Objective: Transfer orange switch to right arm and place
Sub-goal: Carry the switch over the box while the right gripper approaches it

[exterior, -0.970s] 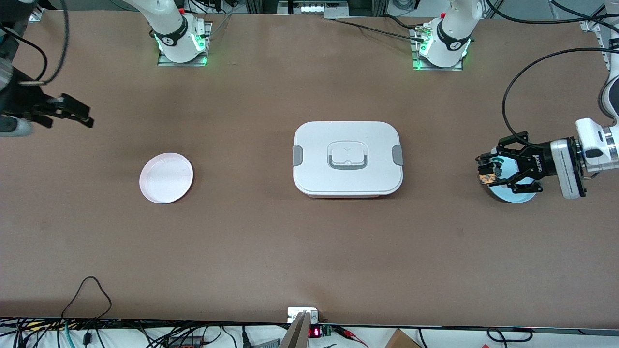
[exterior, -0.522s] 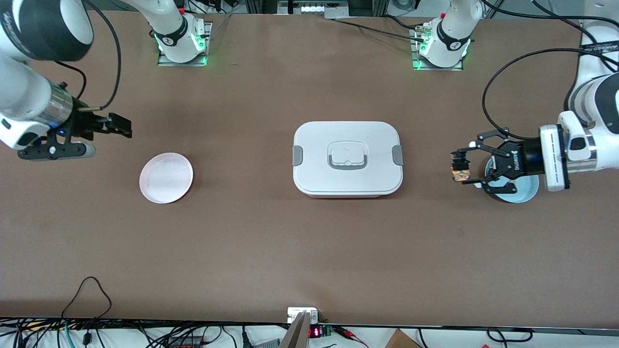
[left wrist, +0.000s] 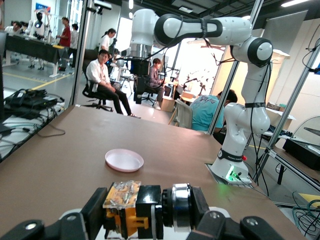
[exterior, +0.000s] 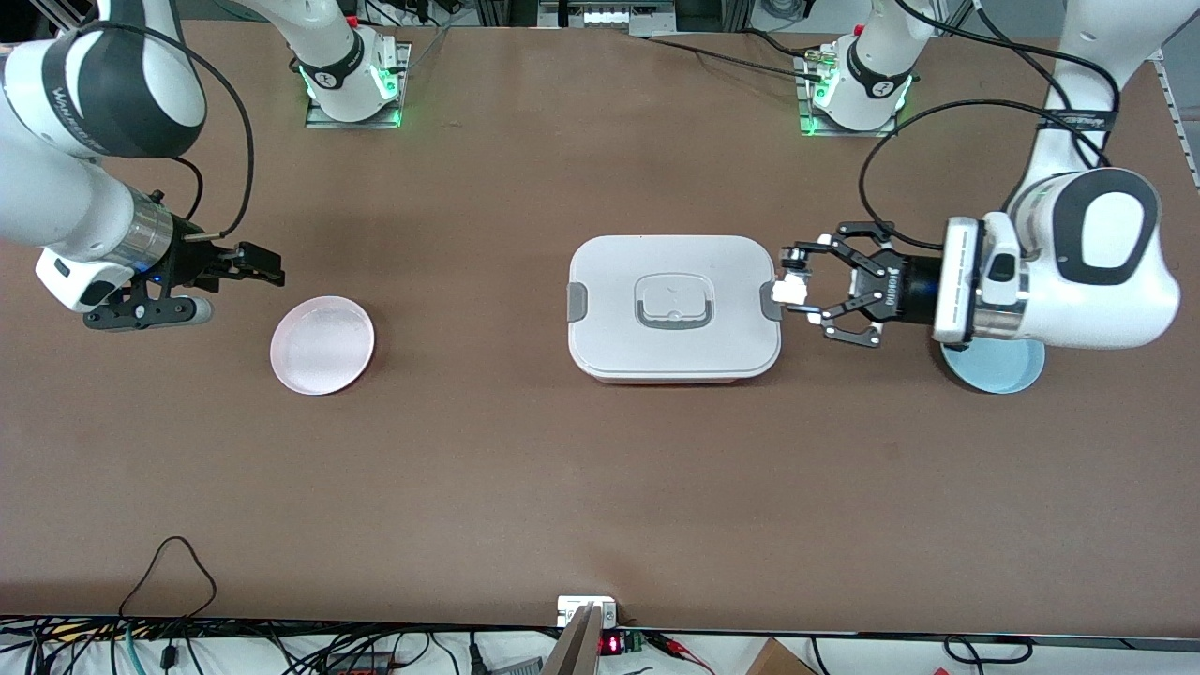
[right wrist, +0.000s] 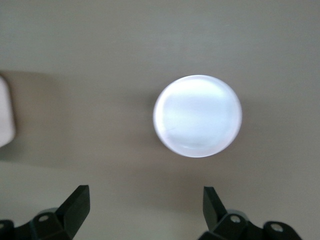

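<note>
Right now your left gripper is clamped on the orange switch, carried in the air over the edge of the white lidded box at the left arm's end of it. In the left wrist view the switch sits between the pads, black body w/ orange part showing under a clear top piece, long axis running across the jaws. In the front view it's too washed out at the fingertips to see colour, so go by the wrist cam.

Your right gripper hangs w/ jaws spread wide, nothing between them, just beside the pink plate and a bit farther from the front camera than it. The right wrist view looks straight down on that plate, both fingertips apart at the frame edge.

Key relation: the switch lies toward the left arm's end from the right gripper, well apart, w/ the whole box between them. Both grippers sit along the table's length, roughly in line, the left one pointing sideways and the right one down. My read: handover not yet begun; the arms need to meet over the box approx mid-table. You'll want the right jaws to take the switch on a part the left pads don't cover, and there isn't much free body showing.

The blue plate sits under the left wrist, empty as far as I can see.
</note>
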Action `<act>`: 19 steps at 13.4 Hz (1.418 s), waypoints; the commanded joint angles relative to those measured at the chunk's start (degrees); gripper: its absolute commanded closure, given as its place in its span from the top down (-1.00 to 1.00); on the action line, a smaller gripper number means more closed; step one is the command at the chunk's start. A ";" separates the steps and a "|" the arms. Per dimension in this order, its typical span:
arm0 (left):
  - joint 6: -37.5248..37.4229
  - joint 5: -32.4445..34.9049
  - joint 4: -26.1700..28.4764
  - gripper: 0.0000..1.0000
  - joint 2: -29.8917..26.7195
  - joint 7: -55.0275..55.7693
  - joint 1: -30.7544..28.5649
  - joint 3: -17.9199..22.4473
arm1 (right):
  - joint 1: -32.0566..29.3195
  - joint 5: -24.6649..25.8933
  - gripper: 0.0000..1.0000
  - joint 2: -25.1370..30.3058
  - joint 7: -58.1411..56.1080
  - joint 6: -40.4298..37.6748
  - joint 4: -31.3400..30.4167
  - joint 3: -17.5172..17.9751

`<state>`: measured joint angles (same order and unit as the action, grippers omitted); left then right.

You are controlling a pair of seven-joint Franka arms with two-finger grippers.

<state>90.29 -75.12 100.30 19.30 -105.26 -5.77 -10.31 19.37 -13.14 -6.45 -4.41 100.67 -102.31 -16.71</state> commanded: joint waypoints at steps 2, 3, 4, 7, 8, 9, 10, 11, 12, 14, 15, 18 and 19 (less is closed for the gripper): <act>0.23 -4.50 1.39 -1.00 0.65 -4.78 2.86 0.47 | -7.75 -22.56 1.00 0.48 -11.99 -7.84 -3.06 0.09; 1.37 -5.38 1.39 -1.00 0.83 -5.57 3.83 0.47 | -8.72 -29.25 1.00 0.12 -15.34 -9.86 -4.90 0.09; 2.25 -6.70 1.74 -1.00 1.00 -6.27 4.71 0.47 | -9.26 -34.71 1.00 -0.23 -17.37 -11.62 -6.40 0.09; 2.70 -9.51 2.09 -1.00 2.06 -6.45 6.74 0.47 | -9.18 -55.95 1.00 -3.38 -22.12 -20.39 -10.70 0.18; 3.22 -10.04 2.09 -1.00 2.23 -6.45 7.44 0.47 | -8.56 -64.04 1.00 -4.44 -23.96 -22.95 -13.42 0.36; 4.44 -10.92 2.09 -1.00 2.24 -6.54 8.23 0.47 | -7.78 -70.82 1.00 -4.45 -25.72 -23.93 -16.75 0.62; 5.76 -11.62 2.09 -1.00 2.24 -6.54 9.19 0.47 | -6.72 -73.76 1.00 -4.45 -28.09 -24.38 -18.26 0.62; 6.99 -12.67 2.01 -1.00 2.24 -6.45 10.16 0.47 | -6.71 -74.66 1.00 -4.45 -29.25 -25.16 -18.89 0.62; 8.31 -13.64 2.01 -1.00 2.24 -6.45 11.30 0.47 | -6.97 -74.93 1.00 -4.54 -29.34 -26.13 -18.89 0.62; 10.77 -15.23 2.01 -1.00 2.24 -6.45 13.41 0.47 | -7.15 -75.37 1.00 -5.15 -31.00 -27.80 -19.07 0.62; 11.65 -15.49 2.01 -1.00 2.32 -6.45 14.12 0.47 | -6.63 -76.15 1.00 -5.94 -32.67 -27.72 -19.59 0.62; 13.50 -16.72 1.92 -1.00 2.41 -6.45 15.09 -0.58 | -0.23 -84.39 1.00 -9.10 -33.56 -21.78 -19.33 0.71; 14.03 -17.68 1.92 -1.00 2.41 -6.45 15.26 -1.45 | 3.53 -87.81 1.00 -9.28 -34.00 -17.92 -19.16 0.71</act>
<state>102.96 -89.84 101.88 21.93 -109.55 9.02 -10.80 17.08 -95.73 -14.52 -36.58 78.03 -121.64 -15.85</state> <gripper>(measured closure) 0.282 0.000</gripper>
